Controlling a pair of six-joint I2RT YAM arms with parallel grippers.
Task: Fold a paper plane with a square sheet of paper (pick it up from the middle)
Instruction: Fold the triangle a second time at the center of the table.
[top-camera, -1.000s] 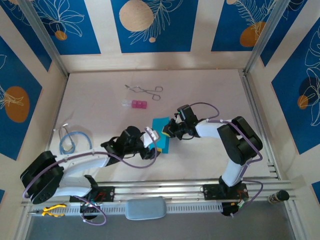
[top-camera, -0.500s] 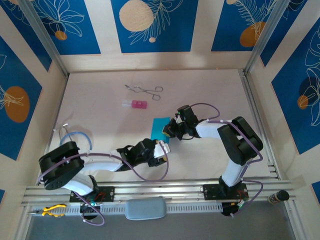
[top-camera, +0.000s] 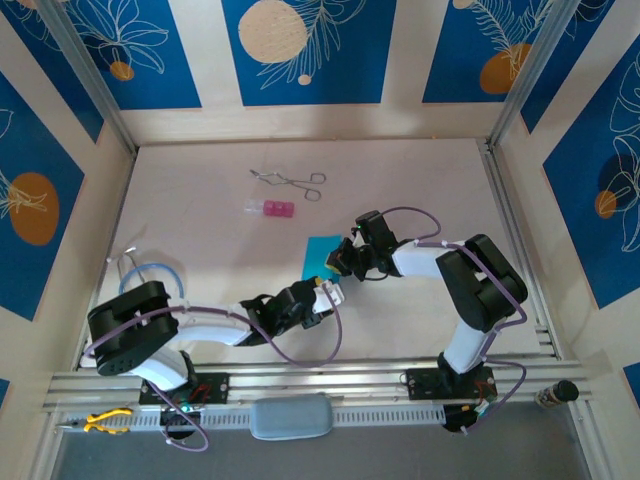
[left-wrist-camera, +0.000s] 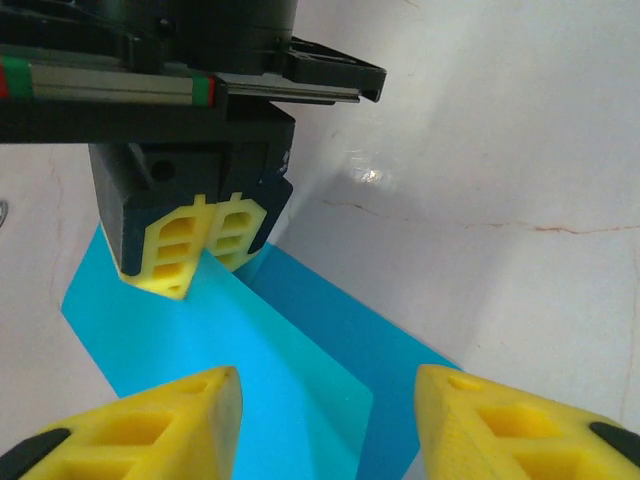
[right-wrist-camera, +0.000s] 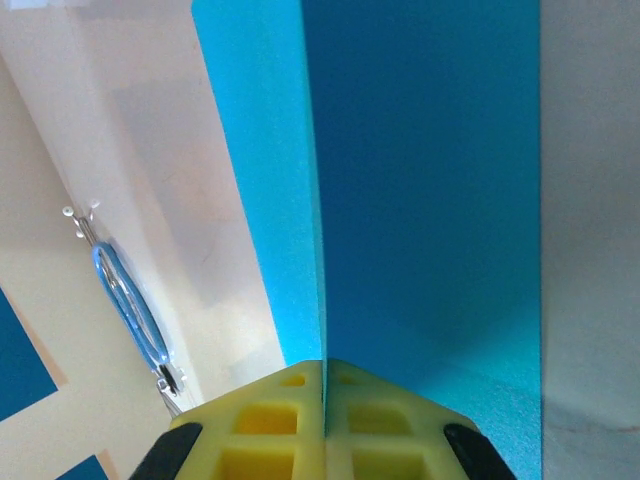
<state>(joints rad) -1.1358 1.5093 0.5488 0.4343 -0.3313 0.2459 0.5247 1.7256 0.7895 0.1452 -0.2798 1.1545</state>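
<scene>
The cyan sheet of paper (top-camera: 320, 252) lies on the table (top-camera: 200, 235), with the right gripper (top-camera: 344, 262) at its right edge, the left gripper (top-camera: 326, 292) just beside its near end, and metal forceps (top-camera: 290, 181) and a pink block (top-camera: 272, 208) well behind.

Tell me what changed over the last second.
The left arm swung its shoulder inward and nudged its open jaws slightly right, at the near edge of the folded cyan-blue paper sheet. The right arm's jaws stayed shut on the paper; steel forceps unmoved.

Pale table (top-camera: 430, 180) bears forceps (top-camera: 290, 181), pink block (top-camera: 272, 208), cyan paper (top-camera: 320, 252), blue cable (top-camera: 148, 265).
</scene>
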